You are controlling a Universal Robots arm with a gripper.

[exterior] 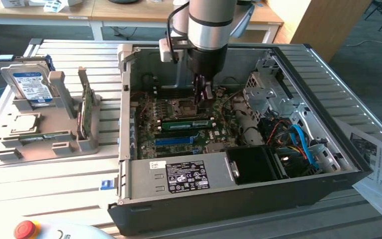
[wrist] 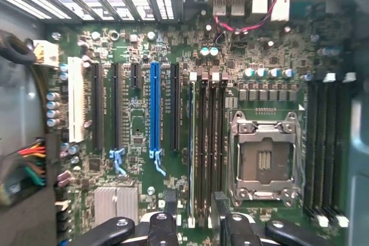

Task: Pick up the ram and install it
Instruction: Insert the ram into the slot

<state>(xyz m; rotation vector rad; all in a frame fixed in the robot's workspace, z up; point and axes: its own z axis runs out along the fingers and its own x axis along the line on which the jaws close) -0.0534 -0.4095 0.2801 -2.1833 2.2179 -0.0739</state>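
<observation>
The ram (exterior: 185,123) is a thin green stick standing on edge in a black slot of the motherboard (exterior: 177,107), inside the open computer case (exterior: 244,199). In the wrist view the ram (wrist: 191,142) appears edge-on as a thin pale line running along the slot. My gripper (exterior: 206,99) hangs inside the case just above the ram. In the wrist view the gripper (wrist: 195,208) is open, with its dark fingers (wrist: 170,205) standing either side of the ram's line and a gap on both sides.
A grey rack (exterior: 45,139) at the exterior view's left holds a silver hard drive with a blue label (exterior: 28,84) and a green circuit card (exterior: 85,112). Drive cages (exterior: 267,94), cables (exterior: 297,139) and the power supply (exterior: 184,177) crowd the case. The CPU socket (wrist: 265,159) lies beside the slots.
</observation>
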